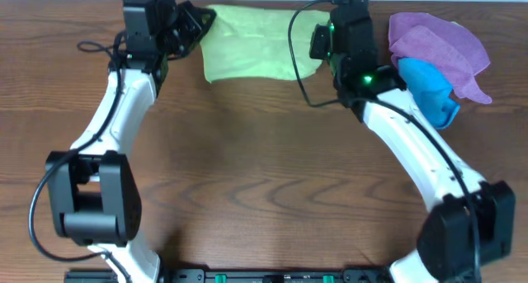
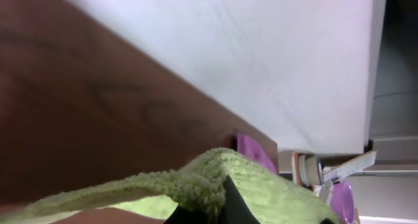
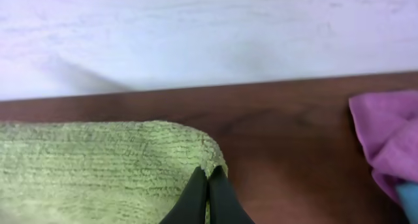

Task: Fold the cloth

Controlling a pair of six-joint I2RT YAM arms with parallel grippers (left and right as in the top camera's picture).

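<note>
The light yellow-green cloth hangs in the air above the far middle of the table, between my two grippers. My left gripper is at its left edge; in the left wrist view the dark jaws are shut on a raised fold of the cloth. My right gripper is at its right edge; in the right wrist view the jaws are shut on the cloth's corner.
A purple cloth and a bright blue cloth lie heaped at the far right, close to the right arm. The purple cloth also shows in the right wrist view. The table's far edge meets a white wall just behind the cloth.
</note>
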